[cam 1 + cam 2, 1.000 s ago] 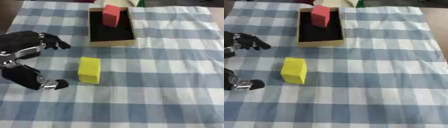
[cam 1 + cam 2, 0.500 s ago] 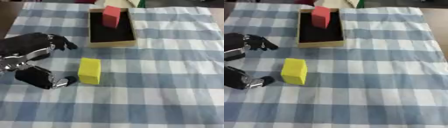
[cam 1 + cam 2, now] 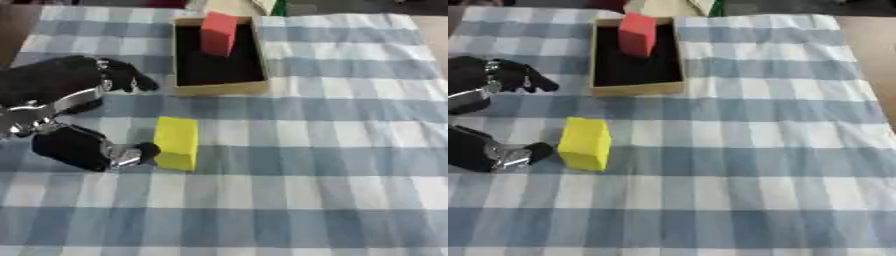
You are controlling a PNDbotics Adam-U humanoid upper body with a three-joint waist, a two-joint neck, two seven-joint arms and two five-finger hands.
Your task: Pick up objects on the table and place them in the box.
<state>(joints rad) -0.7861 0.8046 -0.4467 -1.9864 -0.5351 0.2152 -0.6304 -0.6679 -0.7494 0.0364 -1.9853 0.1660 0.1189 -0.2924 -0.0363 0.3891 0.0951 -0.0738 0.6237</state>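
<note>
L hand (image 3: 74, 100), open & holding nothing, now closer w/ thumb reaching yellow block (image 3: 176, 142).

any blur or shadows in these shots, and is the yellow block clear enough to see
Left eye view: soft all over, the left hand smeared most; the yellow block keeps readable edges and throws a faint shadow to its left on the checked cloth. Right eye view: equally soft, even light and no glare; the box interior is dark, while the red block inside stays distinct.
</note>
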